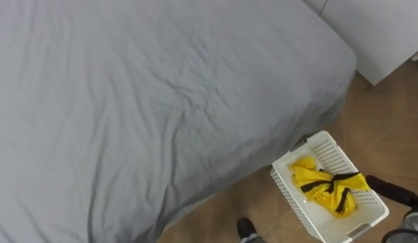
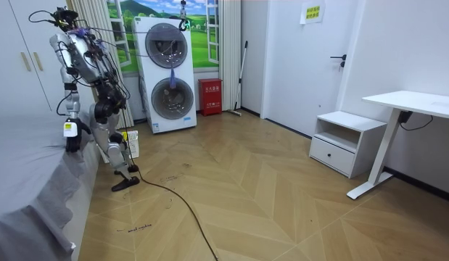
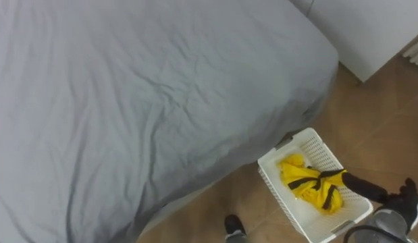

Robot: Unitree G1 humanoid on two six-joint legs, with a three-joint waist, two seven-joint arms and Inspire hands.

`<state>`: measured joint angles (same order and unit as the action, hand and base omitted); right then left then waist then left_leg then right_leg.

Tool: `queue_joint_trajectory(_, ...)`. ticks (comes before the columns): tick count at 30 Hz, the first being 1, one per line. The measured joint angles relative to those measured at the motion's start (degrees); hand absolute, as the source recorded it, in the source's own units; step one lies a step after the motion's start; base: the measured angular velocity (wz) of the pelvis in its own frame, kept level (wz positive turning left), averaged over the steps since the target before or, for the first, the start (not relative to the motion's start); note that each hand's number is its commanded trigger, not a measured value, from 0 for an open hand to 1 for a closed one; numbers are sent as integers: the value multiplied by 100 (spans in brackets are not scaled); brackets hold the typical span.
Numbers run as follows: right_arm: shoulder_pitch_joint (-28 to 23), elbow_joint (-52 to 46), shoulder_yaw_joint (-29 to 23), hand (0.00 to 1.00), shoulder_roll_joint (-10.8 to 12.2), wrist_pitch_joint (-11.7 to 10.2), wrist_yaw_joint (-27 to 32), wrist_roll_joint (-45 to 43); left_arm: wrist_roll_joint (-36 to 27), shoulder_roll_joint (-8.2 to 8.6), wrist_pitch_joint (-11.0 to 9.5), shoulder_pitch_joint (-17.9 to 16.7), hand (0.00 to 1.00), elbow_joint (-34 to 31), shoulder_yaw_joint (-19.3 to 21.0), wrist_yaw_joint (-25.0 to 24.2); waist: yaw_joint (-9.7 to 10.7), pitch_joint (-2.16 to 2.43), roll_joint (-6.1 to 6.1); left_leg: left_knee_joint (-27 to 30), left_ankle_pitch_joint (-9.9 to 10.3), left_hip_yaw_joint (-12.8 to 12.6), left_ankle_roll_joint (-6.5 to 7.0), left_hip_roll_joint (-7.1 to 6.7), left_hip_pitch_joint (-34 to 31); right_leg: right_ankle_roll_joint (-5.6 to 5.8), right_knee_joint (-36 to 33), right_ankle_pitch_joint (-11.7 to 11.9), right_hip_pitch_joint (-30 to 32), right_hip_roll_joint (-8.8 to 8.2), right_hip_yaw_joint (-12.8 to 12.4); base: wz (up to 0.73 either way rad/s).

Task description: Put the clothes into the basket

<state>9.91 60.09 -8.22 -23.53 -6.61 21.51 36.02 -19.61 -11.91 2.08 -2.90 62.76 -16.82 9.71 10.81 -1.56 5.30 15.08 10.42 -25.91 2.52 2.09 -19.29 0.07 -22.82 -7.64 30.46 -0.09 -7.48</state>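
Observation:
A white slatted basket stands on the wood floor by the bed's corner, at my right. A yellow garment with black stripes lies crumpled inside it. My right hand hovers over the basket's right rim, its dark fingers closed on the garment's black end. In the room view I stand beside the bed, with the basket at my feet. My left hand hangs at the bed's edge, too small there to read.
The bed's grey sheet stretches wide and wrinkled with no clothes on it. A white cabinet stands past the bed's far corner. In the room view, a stacked washer and dryer stands behind me.

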Motion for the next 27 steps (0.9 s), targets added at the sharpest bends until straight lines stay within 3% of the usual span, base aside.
queue_joint_trajectory(2, -202, 7, 10, 0, 23, 0, -70, 20, 0, -48, -66, -117, 0, -112, 51, 0, -11, 18, -91, -6, -9, 94, -15, -8, 74, -21, 31, -17, -120, -5, 82, 25)
queue_joint_trajectory(4, -411, 7, 6, 0, 65, 0, -154, 68, 5, -49, -146, -223, 0, -147, 95, -1, -13, 63, -171, -16, -19, 158, -32, 22, 185, -41, 152, -8, -317, -12, 200, 22)
queue_joint_trajectory(6, -667, 5, -48, 0, 149, 1, -244, 81, 19, -49, -161, -290, 0, -136, 134, -8, -13, 110, -267, -106, -34, 304, -56, 29, 438, -59, 341, 3, -679, -37, 364, 25)
queue_joint_trajectory(9, -827, 6, -50, 0, 227, 1, -348, 97, 65, -45, -172, -427, 0, -128, 278, -49, -25, 143, -357, -265, -41, 423, -68, 32, 808, -56, 575, 7, -1150, -46, 492, 19)
queue_joint_trajectory(16, -1323, 11, -119, 0, 519, 23, -587, 213, 340, -34, -210, -726, 0, -256, 532, -68, -26, 147, -467, -671, -46, 730, -85, -28, 1536, -17, 1031, 12, -2034, -58, 730, 22)
queue_joint_trajectory(21, -1908, 76, -144, 0, 1064, 73, -1000, 29, 846, 143, -218, -818, 0, -247, 994, -67, -162, 137, -608, -750, -30, 1030, -112, -75, 1880, 1, 1301, -11, -2595, -93, 952, 23)
queue_joint_trajectory(27, -1856, 691, 400, 0, 1487, 192, -1530, -421, 1080, 207, -326, -772, 0, -193, 1044, -66, -429, 127, -718, -754, -26, 1265, -116, -144, 2026, 29, 1435, -31, -2898, -134, 1104, 20)
